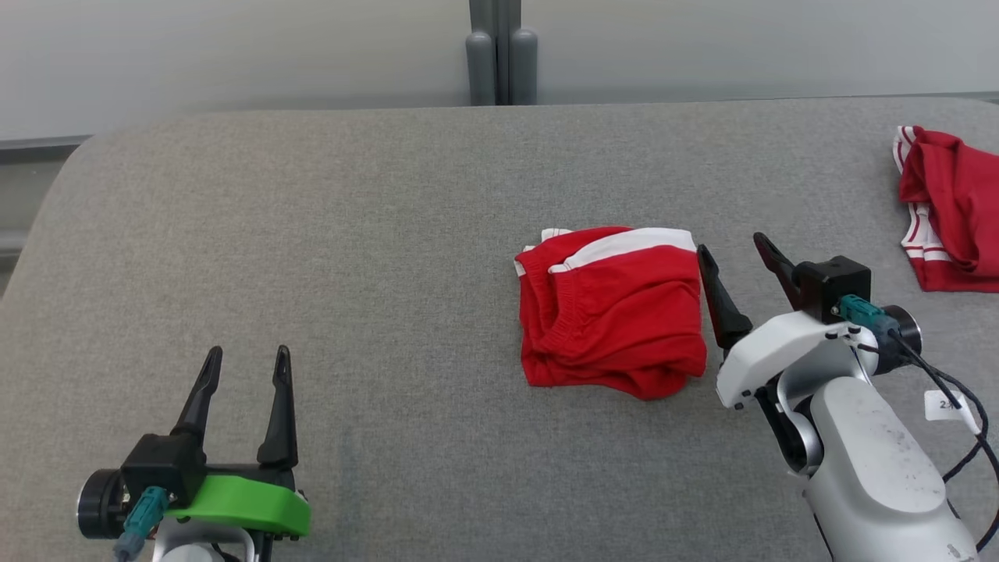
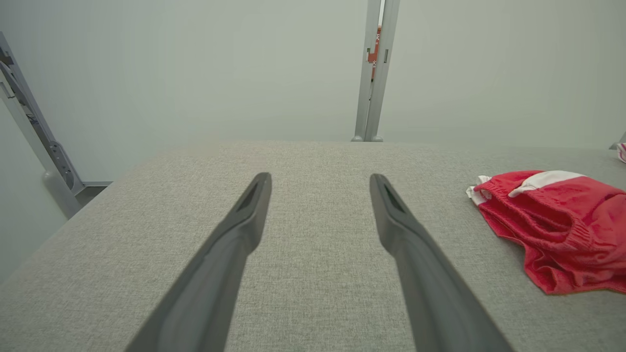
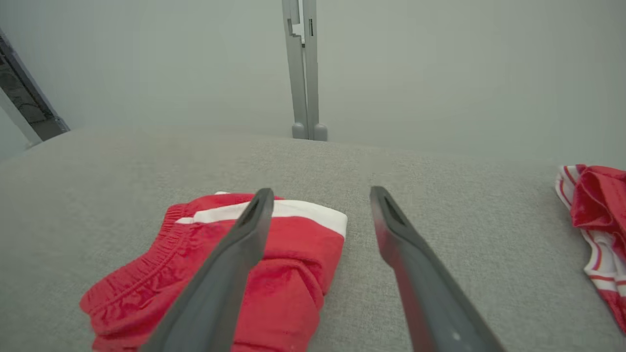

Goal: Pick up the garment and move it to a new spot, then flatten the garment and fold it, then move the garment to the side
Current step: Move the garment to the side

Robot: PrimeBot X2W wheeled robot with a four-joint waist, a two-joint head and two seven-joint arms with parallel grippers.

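A wide grey fabric-covered table (image 1: 312, 234) spreads across my head view, with a pale wall and a grey upright post (image 1: 502, 55) behind its far edge. The cloth top is soft and flat, which I take to be why it serves as the folding surface.

The red garment (image 1: 613, 312), the one I am working on, lies a little right of the table's centre. It is a compact folded bundle, with a white band along its far edge and a gathered elastic hem on its left side. To my eye the fold is made, and sliding the bundle aside is what remains. A second red piece with white stripes (image 1: 948, 211) sits crumpled at the far right edge, well apart from the first.

My right arm reaches in from the lower right. The right gripper (image 1: 731, 244) rests just beside the bundle's right edge, jaws spread wide and grasping nothing. In the right wrist view one of its fingers (image 3: 234, 254) overlaps the red cloth. I cannot tell whether it touches. I judge it is placed there to take the bundle by that edge.

The left gripper (image 1: 248, 351) hangs at the lower left over bare table, well apart from the garment, jaws likewise spread and empty, parked out of the way.
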